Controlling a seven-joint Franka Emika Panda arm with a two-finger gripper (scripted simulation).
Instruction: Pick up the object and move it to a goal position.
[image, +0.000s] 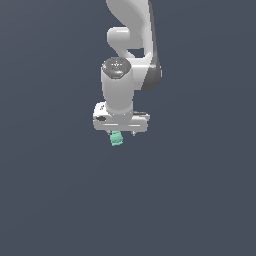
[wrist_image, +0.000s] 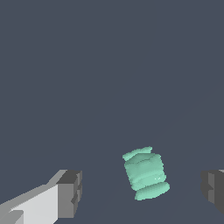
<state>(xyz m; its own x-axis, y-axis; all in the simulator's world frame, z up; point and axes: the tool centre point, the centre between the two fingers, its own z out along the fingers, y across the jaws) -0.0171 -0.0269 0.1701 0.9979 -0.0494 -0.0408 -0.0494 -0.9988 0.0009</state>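
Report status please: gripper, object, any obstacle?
Gripper open, fingers apart. Green object between the fingers, not gripped, touching neither. No obstacle visible.

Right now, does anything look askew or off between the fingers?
Slightly. The green object sits tilted and off-centre in the open gripper, nearer one finger than the other, touching neither. No damage shows.

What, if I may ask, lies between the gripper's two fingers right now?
In the wrist view, the mint-green object lies between the gripper's fingers, touching neither.
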